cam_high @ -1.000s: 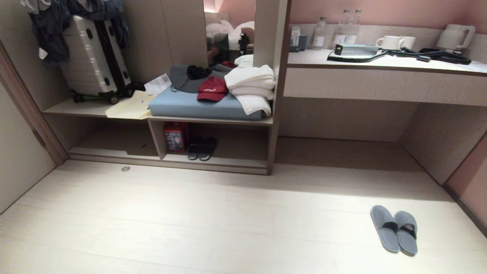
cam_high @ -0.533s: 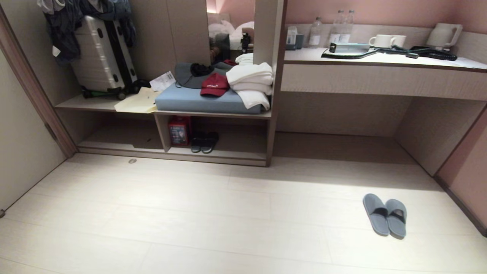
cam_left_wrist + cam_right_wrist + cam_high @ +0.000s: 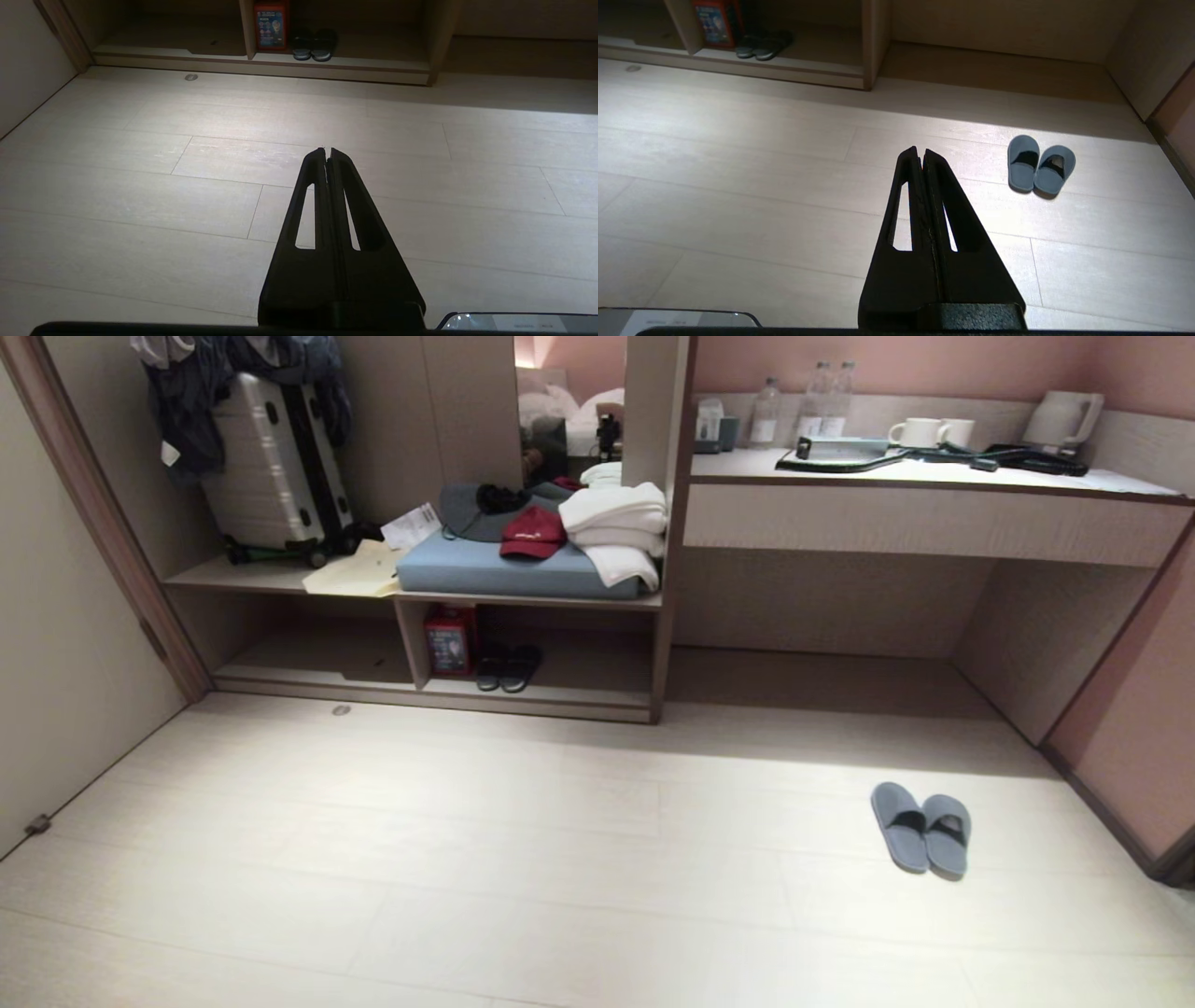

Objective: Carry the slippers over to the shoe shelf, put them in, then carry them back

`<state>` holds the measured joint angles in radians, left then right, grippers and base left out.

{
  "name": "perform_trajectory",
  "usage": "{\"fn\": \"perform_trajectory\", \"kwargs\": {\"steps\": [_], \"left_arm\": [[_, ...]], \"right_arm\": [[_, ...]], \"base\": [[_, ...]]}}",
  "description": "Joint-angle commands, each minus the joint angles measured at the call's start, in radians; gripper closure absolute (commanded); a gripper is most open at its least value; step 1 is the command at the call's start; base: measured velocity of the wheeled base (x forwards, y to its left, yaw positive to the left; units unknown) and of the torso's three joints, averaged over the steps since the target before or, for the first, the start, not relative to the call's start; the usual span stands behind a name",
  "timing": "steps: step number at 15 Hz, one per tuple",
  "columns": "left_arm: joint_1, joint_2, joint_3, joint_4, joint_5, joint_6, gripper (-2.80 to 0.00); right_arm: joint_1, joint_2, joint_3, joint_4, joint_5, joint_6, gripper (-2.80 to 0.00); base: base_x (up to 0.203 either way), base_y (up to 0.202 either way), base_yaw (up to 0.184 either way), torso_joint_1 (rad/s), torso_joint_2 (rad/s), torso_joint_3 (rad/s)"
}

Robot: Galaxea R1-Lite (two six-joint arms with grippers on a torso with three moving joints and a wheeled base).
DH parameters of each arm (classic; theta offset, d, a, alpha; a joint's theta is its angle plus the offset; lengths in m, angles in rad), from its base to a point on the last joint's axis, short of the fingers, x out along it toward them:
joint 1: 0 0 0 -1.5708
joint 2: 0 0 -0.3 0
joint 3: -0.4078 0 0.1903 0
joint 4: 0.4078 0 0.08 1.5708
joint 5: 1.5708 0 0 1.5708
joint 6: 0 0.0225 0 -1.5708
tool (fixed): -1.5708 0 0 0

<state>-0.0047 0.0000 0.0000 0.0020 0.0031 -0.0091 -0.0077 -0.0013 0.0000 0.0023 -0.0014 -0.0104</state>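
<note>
— So, how are the pincers being held?
— Both the left gripper (image 3: 327, 151) and the right gripper (image 3: 920, 151) are being kept pressed together, nothing pinched, above the floor (image 3: 523, 840).
— And the slippers (image 3: 921, 827)?
— They are being left side by side, touching, on the floor, well apart from the shoe shelf (image 3: 560, 695), where black slides (image 3: 508, 667) are being stored.

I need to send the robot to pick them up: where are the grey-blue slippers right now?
The slippers lie side by side on the floor at the head view's lower right, in front of the desk counter.
</note>
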Motion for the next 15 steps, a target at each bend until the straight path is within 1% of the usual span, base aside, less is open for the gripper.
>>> {"fn": "perform_trajectory", "kwargs": {"steps": [1,15], "left_arm": [[0.0,0.0,0.002,0.0,0.0,0.0,0.0],[0.0,0.0,0.002,0.0,0.0,0.0,0.0]], "right_arm": [[0.0,-0.003,0.002,0.001,0.0,-0.002,0.0],[0.0,-0.003,0.002,0.001,0.003,-0.01,0.0]], "base": [[-0.18,0.0,0.001,0.004,0.0,0.001],[-0.192,0.0,0.0,0.002,0.0,0.002]]}}
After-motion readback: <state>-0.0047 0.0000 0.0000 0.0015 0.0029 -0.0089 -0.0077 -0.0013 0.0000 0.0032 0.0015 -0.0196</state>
